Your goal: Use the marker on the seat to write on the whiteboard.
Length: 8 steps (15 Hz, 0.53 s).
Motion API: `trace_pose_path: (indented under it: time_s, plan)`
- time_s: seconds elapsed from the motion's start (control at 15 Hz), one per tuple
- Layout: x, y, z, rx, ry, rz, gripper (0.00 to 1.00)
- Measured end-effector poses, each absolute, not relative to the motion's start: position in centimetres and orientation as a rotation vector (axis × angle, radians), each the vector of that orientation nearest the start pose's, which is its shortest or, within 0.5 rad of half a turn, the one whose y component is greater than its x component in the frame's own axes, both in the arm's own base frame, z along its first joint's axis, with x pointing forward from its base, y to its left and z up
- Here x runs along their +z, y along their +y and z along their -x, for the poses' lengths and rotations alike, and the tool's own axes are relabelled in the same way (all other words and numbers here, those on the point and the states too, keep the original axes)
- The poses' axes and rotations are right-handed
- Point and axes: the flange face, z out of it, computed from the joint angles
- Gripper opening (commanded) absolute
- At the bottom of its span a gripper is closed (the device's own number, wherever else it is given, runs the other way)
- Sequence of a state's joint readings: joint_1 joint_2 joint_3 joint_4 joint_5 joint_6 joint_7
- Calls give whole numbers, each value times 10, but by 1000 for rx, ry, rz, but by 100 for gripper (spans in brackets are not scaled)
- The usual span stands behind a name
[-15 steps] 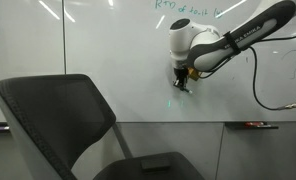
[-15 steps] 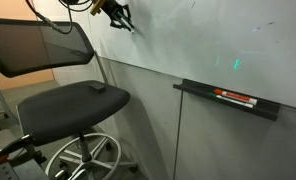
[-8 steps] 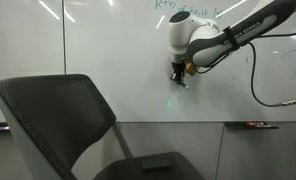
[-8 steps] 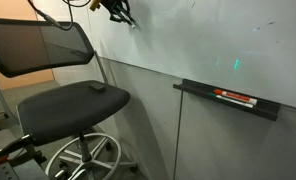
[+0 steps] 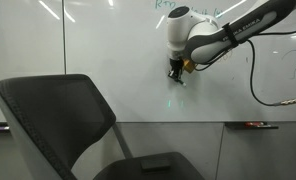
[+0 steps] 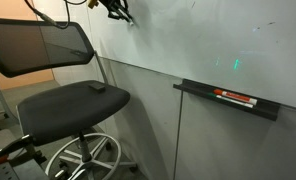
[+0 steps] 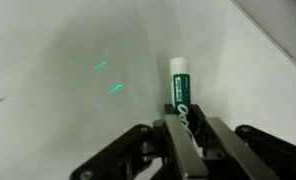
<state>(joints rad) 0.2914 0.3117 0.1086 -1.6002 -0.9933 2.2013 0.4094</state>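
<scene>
The whiteboard (image 5: 98, 60) fills the background in both exterior views. Green handwriting (image 5: 184, 8) along its top edge is too faint to read. The seat (image 6: 73, 100) stands below the board, well apart from the gripper (image 5: 176, 78). In the wrist view, the jaws are pressed onto the marker (image 7: 180, 85), pinching its near end. Its far end points at the board, near two green strokes (image 7: 118, 88). White lettering on the marker's green band is illegible.

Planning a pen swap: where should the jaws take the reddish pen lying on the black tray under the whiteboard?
Mid-barrel, from above and slightly in front, jaws closing across its width. The slim reddish pen lies flat, lengthwise along the black tray, with the glossy white whiteboard close behind, so a rear approach looks blocked.
</scene>
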Motion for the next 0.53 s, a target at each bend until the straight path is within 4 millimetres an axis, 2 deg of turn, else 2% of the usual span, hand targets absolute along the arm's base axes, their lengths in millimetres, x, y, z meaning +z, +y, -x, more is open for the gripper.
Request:
trace_pose_path:
  time_s: [0.53]
  plan:
    - [465,228,-652,642,583,-2363,5]
